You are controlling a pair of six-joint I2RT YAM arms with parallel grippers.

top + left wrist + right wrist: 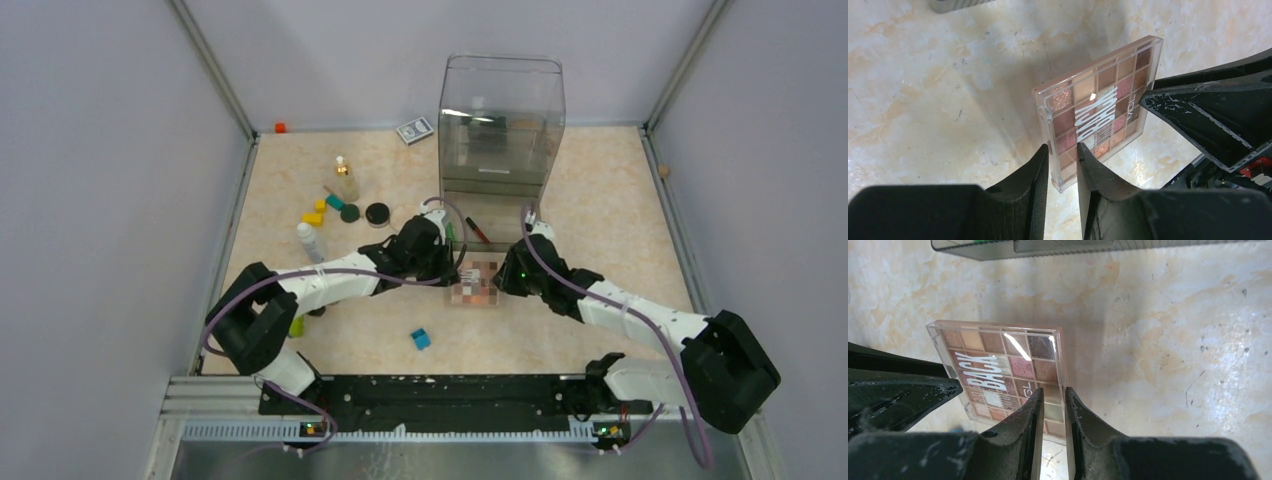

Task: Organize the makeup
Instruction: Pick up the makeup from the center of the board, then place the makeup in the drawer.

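Note:
The pinkish checkered palette (477,281) hangs between both arms in front of the clear organizer. My left gripper (452,268) is shut on its left edge, and my right gripper (503,275) is shut on its right edge. In the left wrist view the palette (1098,112) stands tilted on edge with its corner pinched in my left gripper (1063,155). The right wrist view shows the palette (998,370) with its side rim clamped in my right gripper (1053,397). A gold-capped bottle (345,180), a white bottle (312,242) and a black round compact (377,213) stand at the left.
A tall clear organizer (500,120) stands at the back centre, with a red stick (476,230) on its front tray. Yellow blocks (315,214) and a dark green disc (349,212) lie by the bottles. A blue cube (421,339) sits near the front, a grey card box (414,131) at the back.

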